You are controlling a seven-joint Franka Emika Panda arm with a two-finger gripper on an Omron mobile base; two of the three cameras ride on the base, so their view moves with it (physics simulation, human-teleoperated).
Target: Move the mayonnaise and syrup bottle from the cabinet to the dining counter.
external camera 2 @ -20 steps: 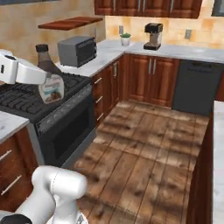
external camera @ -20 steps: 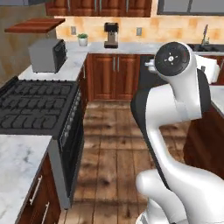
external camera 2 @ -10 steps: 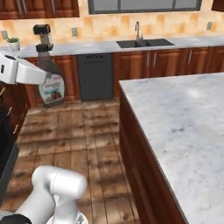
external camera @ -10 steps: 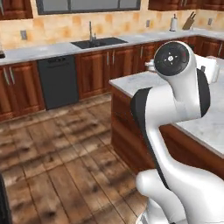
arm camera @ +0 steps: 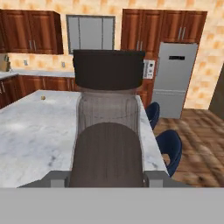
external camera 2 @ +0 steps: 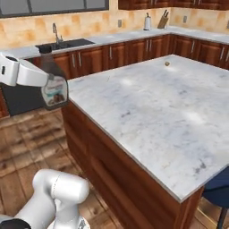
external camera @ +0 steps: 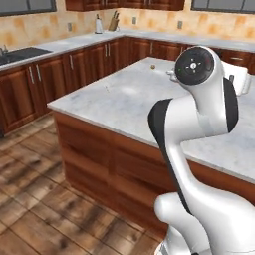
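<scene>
End effector (external camera 2: 44,87) clamped on syrup bottle (external camera 2: 54,86), bottle upright, held in air just off left edge of marble dining bench (external camera 2: 161,107), above wood floor (external camera 2: 27,147). Small brown object (external camera 2: 167,64) near bench far edge.

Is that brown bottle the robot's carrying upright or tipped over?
Upright: the syrup bottle hangs in the gripper with its black cap on top, label level.

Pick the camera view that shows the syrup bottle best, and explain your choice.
The right base view: the syrup bottle appears whole, upright, its label visible, held off the dining counter. The hand view shows its cap and neck close up.
</scene>
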